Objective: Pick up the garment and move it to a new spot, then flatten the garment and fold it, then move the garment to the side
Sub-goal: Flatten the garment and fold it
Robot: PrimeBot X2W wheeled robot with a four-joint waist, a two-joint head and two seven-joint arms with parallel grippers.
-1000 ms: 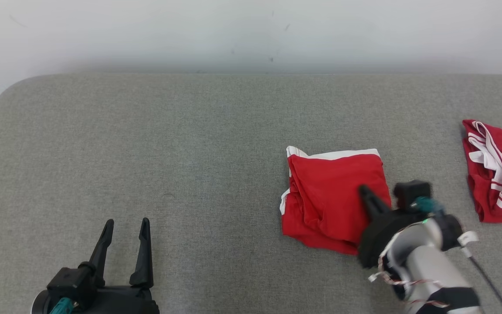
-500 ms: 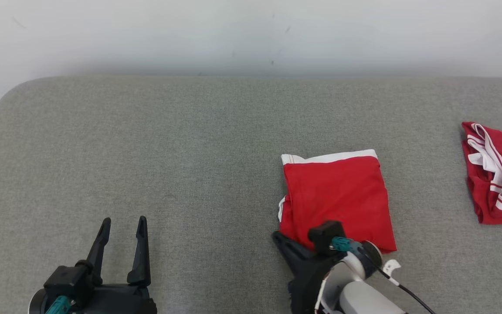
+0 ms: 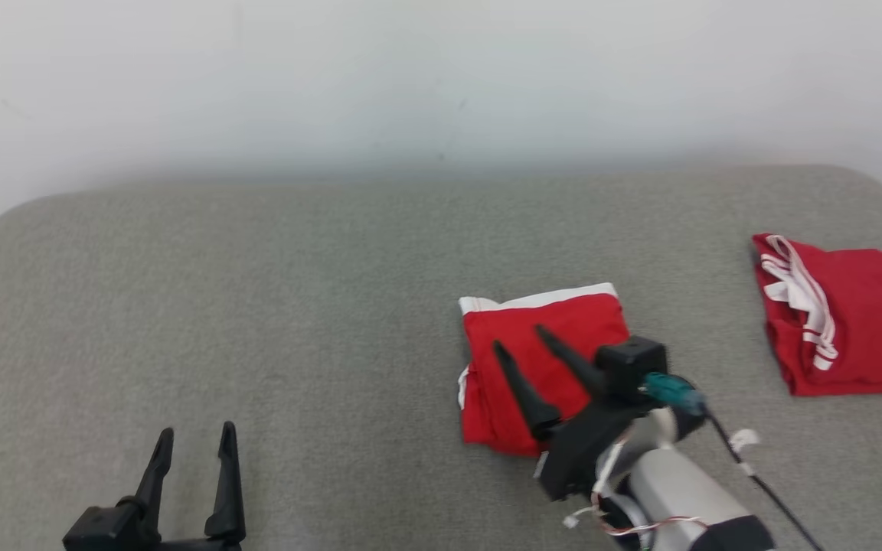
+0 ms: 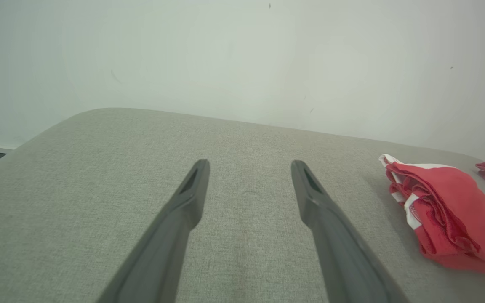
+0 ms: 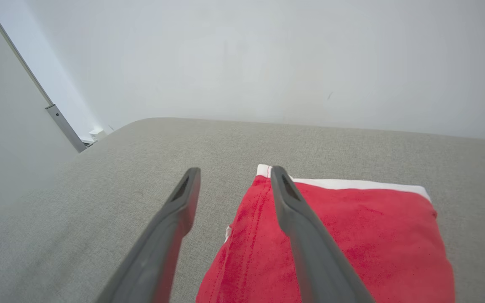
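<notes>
Garment (image 3: 592, 318) folded, right hand (image 3: 519, 339) over it, another red garment (image 3: 862, 321) apart

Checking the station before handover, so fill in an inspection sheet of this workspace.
Surface: grey fabric surface, rounded corners, no stains seen.
Job's things: folded red garment with white band, lying flat, right of centre.
Clutter: second red garment with white stripes, at the right end, apart from the first.
Grippers: left gripper open, empty, near left; right gripper open, above the folded garment's left part, no cloth pinched.
Cables: black cable trailing off the right wrist; thin red-and-white wires at the forearm.
Surroundings: pale wall behind.
</notes>
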